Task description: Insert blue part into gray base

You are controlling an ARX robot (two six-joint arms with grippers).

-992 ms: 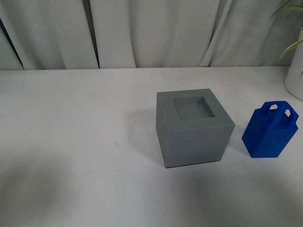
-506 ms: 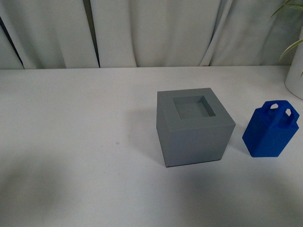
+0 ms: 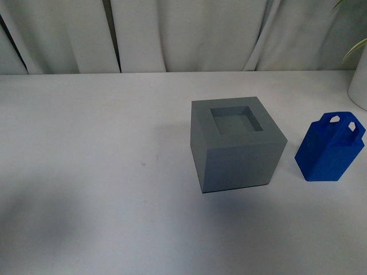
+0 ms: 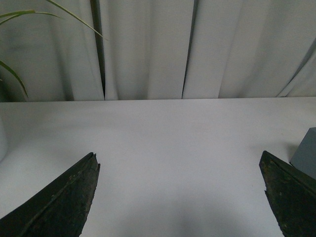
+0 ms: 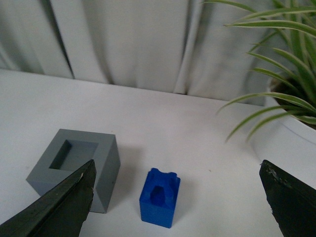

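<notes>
The gray base (image 3: 236,143) stands on the white table right of centre, its square recess up and empty. The blue part (image 3: 331,146) stands upright about a hand's width to its right, loops on top. In the right wrist view the blue part (image 5: 159,197) and gray base (image 5: 76,166) stand ahead of my right gripper (image 5: 177,170), which is open and empty, above and short of them. My left gripper (image 4: 179,160) is open and empty over bare table; one corner of the gray base (image 4: 306,158) shows beside one finger. Neither arm shows in the front view.
A white plant pot (image 5: 289,148) with long green leaves stands right of the blue part, near the table's right edge (image 3: 360,86). White curtains hang behind the table. Another plant's leaves (image 4: 15,74) show at the left in the left wrist view.
The front view has shifted slightly: base, blue part and table's back edge sit a little higher in the picture. The objects have not moved relative to each other.
</notes>
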